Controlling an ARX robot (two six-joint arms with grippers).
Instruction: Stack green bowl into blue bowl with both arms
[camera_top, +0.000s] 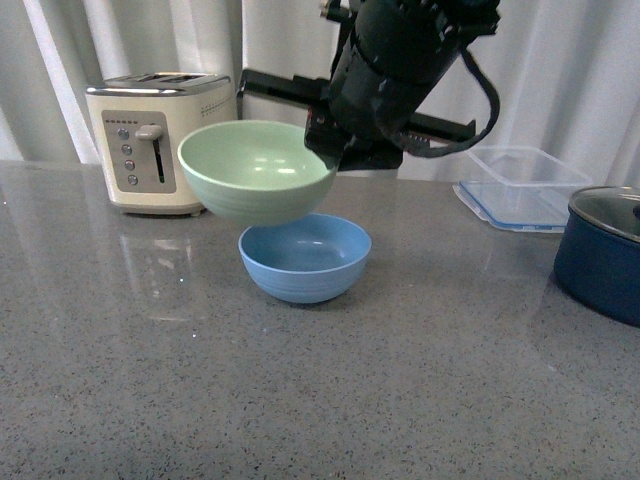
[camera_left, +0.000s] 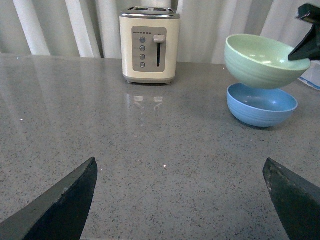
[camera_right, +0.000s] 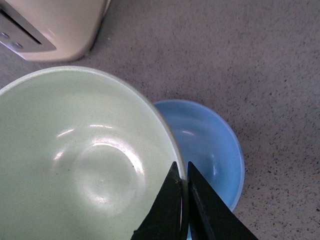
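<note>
Right wrist view alone shows me the right gripper pinching the green bowl's rim. In the front view that bowl hangs just above the blue bowl, offset toward the toaster. The left gripper is spread wide and holds nothing, well short of the blue bowl.

**Soft daylight, faint glare on the stone**

Bright, diffuse light comes through the white curtains at twelve o'clock in the front view. The grey countertop faintly mirrors the toaster. Soft highlights streak the inside of the green bowl. Only a faint shadow rings the blue bowl. In the left wrist view, the fingers of the left gripper are dark and soft-edged at seven and five o'clock.
</note>
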